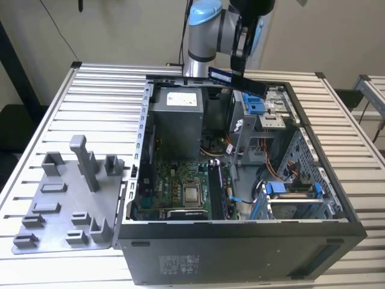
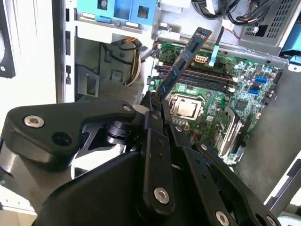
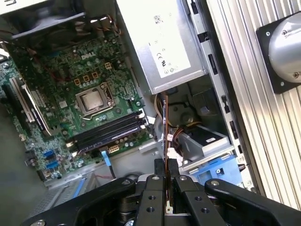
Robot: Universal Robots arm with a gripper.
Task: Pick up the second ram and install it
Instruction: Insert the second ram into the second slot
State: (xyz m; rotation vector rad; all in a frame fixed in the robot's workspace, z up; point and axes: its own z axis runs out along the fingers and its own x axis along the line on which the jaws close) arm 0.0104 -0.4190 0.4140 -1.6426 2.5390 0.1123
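The second ram (image 1: 237, 79) is a long dark stick held in the air over the back of the open computer case (image 1: 240, 241), near the power supply (image 1: 175, 120). My gripper (image 1: 239, 65) is shut on it from above. In the second wrist view the ram (image 2: 181, 63) sticks out from my gripper (image 2: 154, 104) towards the motherboard's memory slots (image 2: 200, 81). Seen edge-on in the first wrist view, the ram (image 3: 165, 127) rises from my gripper (image 3: 166, 165), with the memory slots (image 3: 110, 133) off to one side beside the processor (image 3: 94, 100).
A grey fixture plate (image 1: 66, 205) with upright blocks lies on the slatted table (image 1: 102, 90) at the exterior view's left of the case. Inside the case are drive bays with blue clips (image 1: 289, 191), loose cables (image 1: 231, 141) and the processor (image 1: 192, 194).
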